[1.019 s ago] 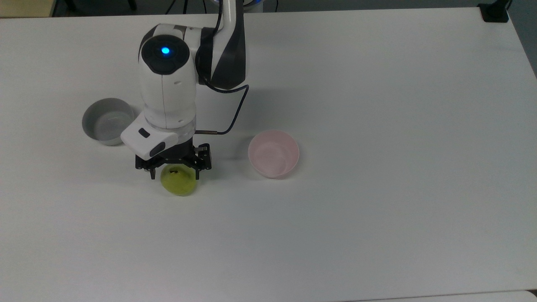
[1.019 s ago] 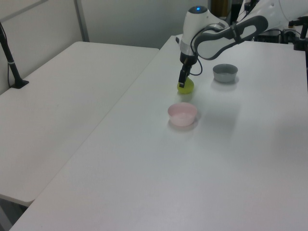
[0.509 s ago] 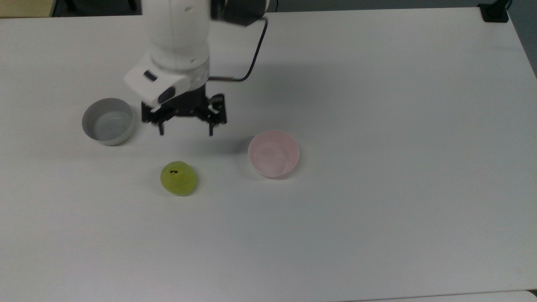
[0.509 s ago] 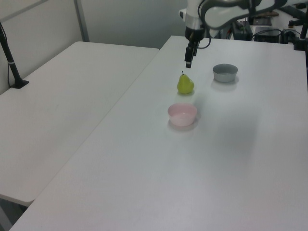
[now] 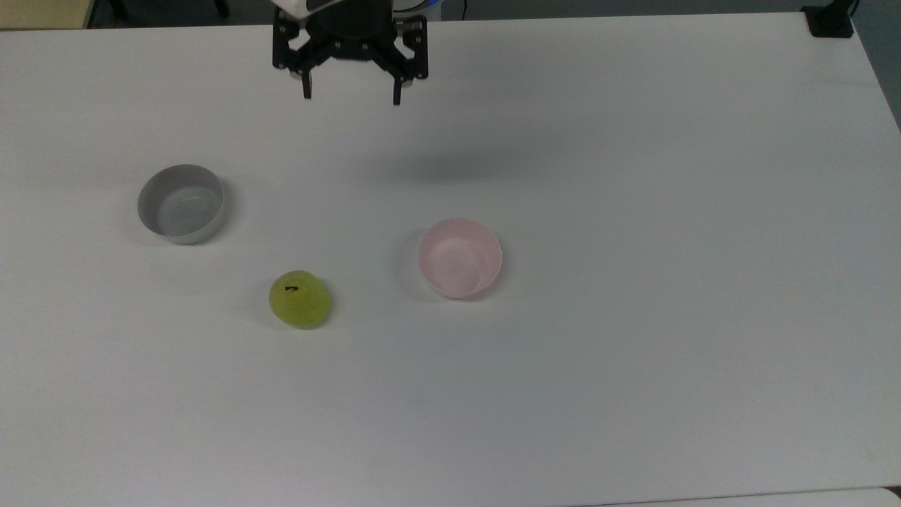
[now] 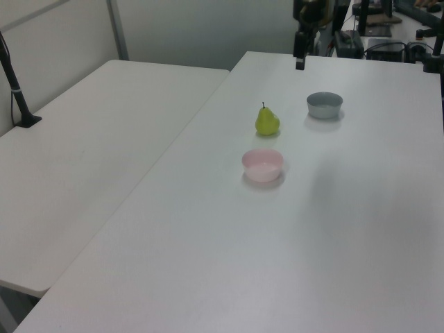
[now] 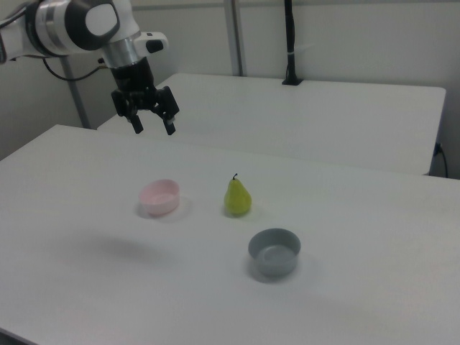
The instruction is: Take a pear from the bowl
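Note:
The yellow-green pear (image 5: 300,299) (image 6: 267,122) (image 7: 237,198) stands upright on the white table, outside both bowls. The pale pink bowl (image 5: 459,258) (image 6: 263,165) (image 7: 159,197) sits empty to the pear's right in the top view. My gripper (image 5: 350,97) (image 7: 153,129) hangs open and empty high above the table, near the top edge of the top view, far from the pear and the bowl. In the left view the gripper (image 6: 300,61) is at the far end of the table.
A grey-white bowl (image 5: 181,203) (image 6: 325,105) (image 7: 274,251) stands empty at the top view's left. The white table (image 5: 633,352) is bare around these things. A second white table (image 6: 83,152) adjoins it, with a black post (image 7: 290,43) clamped on it.
My gripper rose open from the pear, then drew back toward the top view's upper edge. The pear stayed standing on the table.

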Robot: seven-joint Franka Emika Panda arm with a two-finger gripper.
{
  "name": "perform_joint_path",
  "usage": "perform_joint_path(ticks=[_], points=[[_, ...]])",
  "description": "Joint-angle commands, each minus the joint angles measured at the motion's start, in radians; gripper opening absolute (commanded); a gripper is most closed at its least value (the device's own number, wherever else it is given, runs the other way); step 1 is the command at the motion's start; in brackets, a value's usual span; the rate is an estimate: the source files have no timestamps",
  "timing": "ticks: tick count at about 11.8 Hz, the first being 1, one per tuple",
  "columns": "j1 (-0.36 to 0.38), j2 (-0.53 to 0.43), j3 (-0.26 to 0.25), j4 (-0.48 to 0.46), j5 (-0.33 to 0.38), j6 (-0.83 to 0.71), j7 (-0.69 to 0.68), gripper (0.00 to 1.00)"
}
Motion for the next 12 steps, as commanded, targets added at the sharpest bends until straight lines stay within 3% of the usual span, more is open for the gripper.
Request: perform_joint_path(ticks=[1,3,12], points=[[0.007,-0.115,-0.013,-0.094,0.026,-0.045,0.026,1.0],[0.002,-0.126,-0.021,-0.094,0.084,-0.059,0.026,1.0],[-0.009,-0.121,-0.019,-0.086,0.089,-0.09,0.025,1.0]])
